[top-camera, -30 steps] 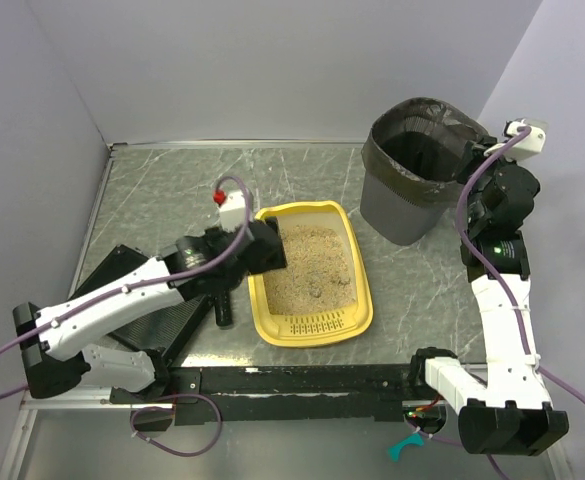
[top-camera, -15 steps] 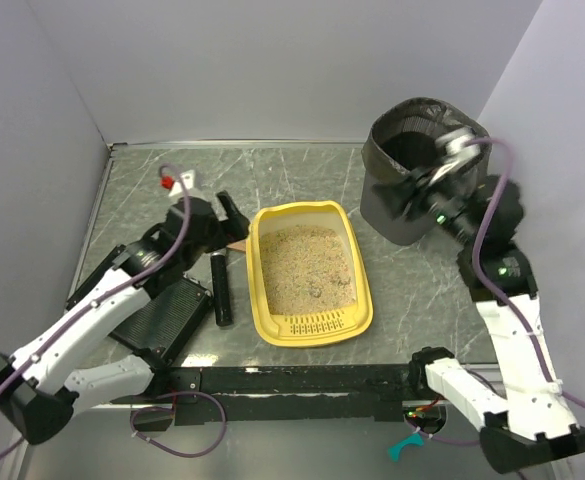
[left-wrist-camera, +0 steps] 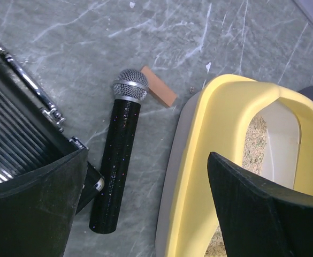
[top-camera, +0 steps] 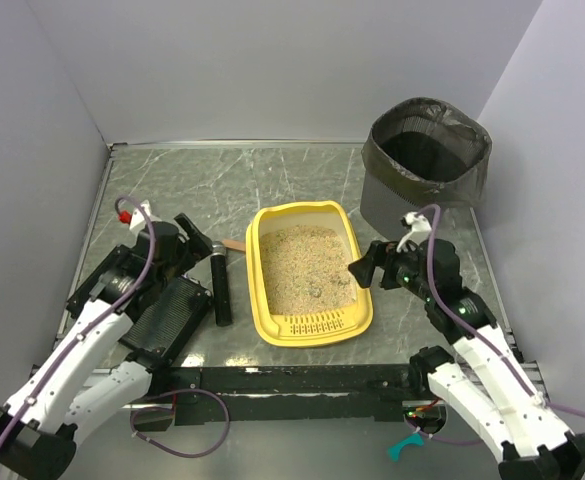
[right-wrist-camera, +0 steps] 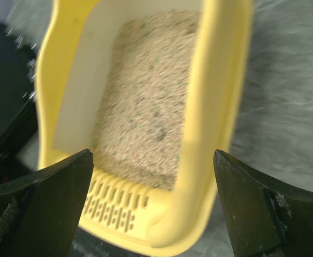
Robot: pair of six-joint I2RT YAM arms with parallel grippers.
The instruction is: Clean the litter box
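Observation:
The yellow litter box lies in the middle of the table, with its slotted grille at the near end and beige litter inside. A small darker lump shows in the litter. My left gripper hangs open to the left of the box. The black microphone shows between its fingers, and the gripper holds nothing. My right gripper is open over the box's right rim. The grille shows between its empty fingers, around the gripper.
A dark grey round bin with a bag liner stands at the back right. A black microphone and a small brown block lie left of the box. A black ribbed case sits at the near left.
My right arm swung from over the bin down to the box's right rim, and its jaws opened. My left arm drew back leftwards from the box's left rim.

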